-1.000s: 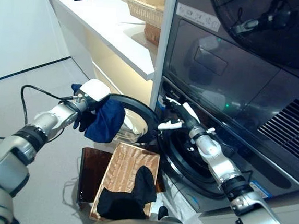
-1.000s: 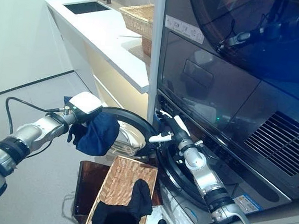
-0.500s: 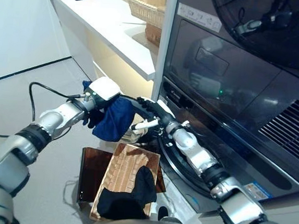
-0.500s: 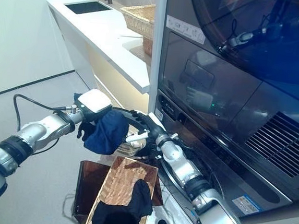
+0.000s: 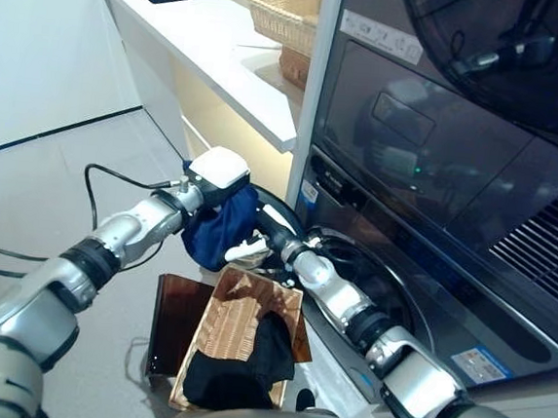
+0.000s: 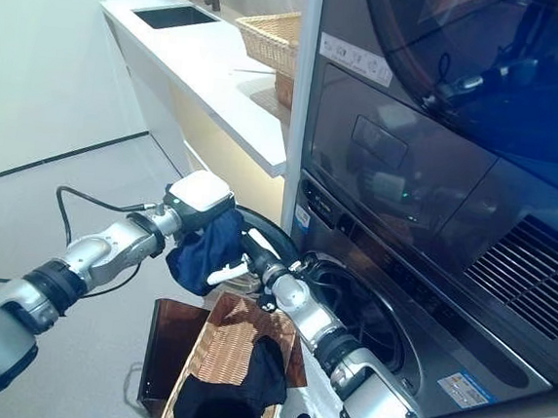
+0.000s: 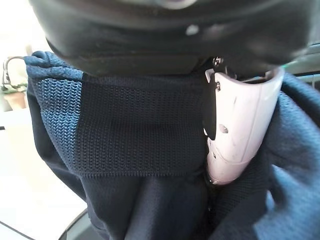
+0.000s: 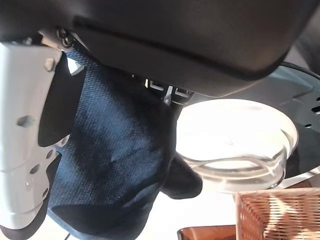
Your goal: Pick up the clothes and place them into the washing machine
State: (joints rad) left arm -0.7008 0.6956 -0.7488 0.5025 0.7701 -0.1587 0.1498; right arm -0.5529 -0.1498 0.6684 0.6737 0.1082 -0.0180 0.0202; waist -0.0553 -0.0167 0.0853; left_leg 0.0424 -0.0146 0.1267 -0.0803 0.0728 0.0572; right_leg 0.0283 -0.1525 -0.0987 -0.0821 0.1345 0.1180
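A navy blue garment (image 5: 218, 231) hangs from my left hand (image 5: 195, 199), which is shut on it; in the left wrist view the white-covered thumb (image 7: 240, 130) presses into the knit cloth (image 7: 140, 140). My right hand (image 5: 279, 236) reaches left from the washing machine and touches the same garment, its white thumb (image 8: 25, 125) lying along the cloth (image 8: 115, 165). The round drum opening (image 5: 366, 280) of the washing machine is just right of both hands, its door (image 8: 235, 145) swung open behind the garment. A black garment (image 5: 246, 358) lies in a wicker basket (image 5: 236, 313) on the floor below.
The basket rests on a dark brown tray (image 5: 164, 326) beside the machine's front. A white counter (image 5: 215, 47) with a sink and another wicker basket (image 5: 287, 9) runs along the far left of the machine. Grey floor lies to the left.
My left hand has carried the navy garment right, toward the machine. My right hand has swung left from the drum opening and now meets the garment. The camera has shifted slightly.
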